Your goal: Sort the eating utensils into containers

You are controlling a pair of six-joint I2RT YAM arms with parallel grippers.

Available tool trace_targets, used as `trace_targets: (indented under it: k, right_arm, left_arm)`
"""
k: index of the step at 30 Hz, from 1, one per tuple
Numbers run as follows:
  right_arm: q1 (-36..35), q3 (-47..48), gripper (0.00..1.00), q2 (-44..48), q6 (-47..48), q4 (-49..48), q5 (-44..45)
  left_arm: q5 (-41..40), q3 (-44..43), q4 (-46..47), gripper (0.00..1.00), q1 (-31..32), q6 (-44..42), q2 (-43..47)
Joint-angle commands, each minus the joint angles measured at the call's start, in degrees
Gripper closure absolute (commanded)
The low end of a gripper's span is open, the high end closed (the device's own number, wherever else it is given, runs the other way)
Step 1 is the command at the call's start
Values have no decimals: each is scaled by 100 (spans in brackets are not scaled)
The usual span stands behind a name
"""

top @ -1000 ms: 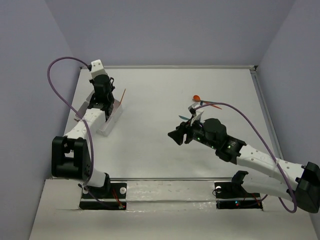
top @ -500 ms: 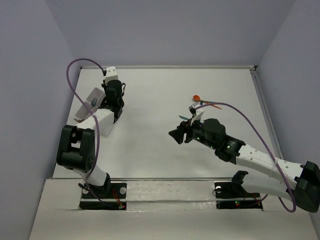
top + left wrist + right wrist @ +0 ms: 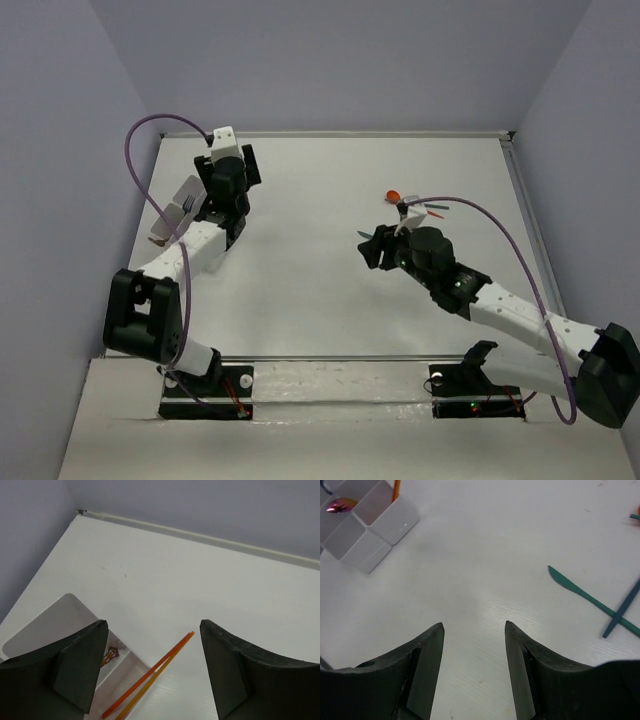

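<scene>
A white tray (image 3: 75, 601) of square compartments sat at the table's (image 3: 320, 180) far-left side, partly hidden under the left arm in the overhead view. From the left wrist camera, one compartment held a small copper piece (image 3: 111, 653), too small to tell what kind. Two thin orange sticks (image 3: 161, 664) lay side by side with their lower ends inside the tray. Their long axis ran diagonally up and to the right in that view, crossing the rim, and the free ends pointed out over bare table towards the far wall. From the right wrist camera, a shiny purple-pink spoon bowl (image 3: 340, 505) showed in another compartment.

The left gripper (image 3: 152, 625) hung above the tray's edge with its jaws spread wide, and nothing was between them. The right gripper (image 3: 474, 625) hovered over bare table near the middle, well apart from the tray. Its jaws were also spread, with nothing in them.

The loose utensils lay on the right half of the table. A teal knife (image 3: 585, 598) lay flat just beside the right gripper, its tip pointing up-left in the wrist view and its handle running down-right. A blue stick (image 3: 621, 611) crossed over it on the opposite diagonal, touching it. Farther back, an orange spoon (image 3: 393, 196) lay near the right arm's cable, its handle hard to make out.
</scene>
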State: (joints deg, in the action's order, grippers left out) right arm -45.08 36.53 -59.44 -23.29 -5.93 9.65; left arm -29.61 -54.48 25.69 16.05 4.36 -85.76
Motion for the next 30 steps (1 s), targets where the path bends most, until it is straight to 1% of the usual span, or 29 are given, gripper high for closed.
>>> trace_targets:
  k: [1, 5, 6, 7, 8, 10, 11, 12, 14, 20, 25, 27, 28, 30]
  right_arm:
    - [490, -68, 43, -164, -219, 215, 458]
    - [868, -32, 51, -427, -334, 435, 564]
    - [1035, -6, 52, -506, -352, 548, 651]
    - [1106, 46, 52, -577, -361, 584, 678]
    - [1176, 73, 52, -717, -369, 585, 713]
    - [1378, 178, 52, -876, -413, 856, 801]
    - [1431, 222, 52, -1042, -413, 944, 854]
    - [1432, 266, 52, -1122, -413, 1006, 907]
    - [1563, 441, 52, -1306, -457, 1181, 1038]
    - [1748, 863, 52, -2079, -536, 1235, 1144]
    - [2029, 1434, 56, -2983, -396, 1261, 1276]
    - [2082, 1575, 58, -3187, -352, 1244, 1259]
    - [2082, 1724, 58, -3292, -308, 1244, 1241]
    - [2135, 1892, 60, -3635, -281, 1331, 1276]
  left_arm:
    - [568, -546, 68, 13, 231, 547, 927]
    - [1087, -748, -362, 13, 363, 1101, 1543]
    - [1463, -783, -459, 13, 363, 1363, 1657]
    - [1658, -853, -721, 13, 416, 1505, 1893]
    - [2069, -906, -898, 13, 416, 1663, 2018]
    - [2528, -924, -1320, 13, 416, 2015, 2368]
    - [2921, -829, -1547, 13, 416, 2155, 2501]
    - [3212, -828, -1550, 13, 416, 2157, 2624]
    - [3617, -530, -1795, 13, 416, 2218, 3046]
    - [3936, 533, -2480, 13, 416, 1938, 4162]
    - [3840, 1297, -2850, 13, 416, 1621, 5084]
    - [3796, 1475, -2877, 13, 416, 1586, 5279]
    - [3761, 1423, -3007, 13, 416, 1542, 5358]
    - [3778, 1431, -2939, 13, 416, 1524, 5420]
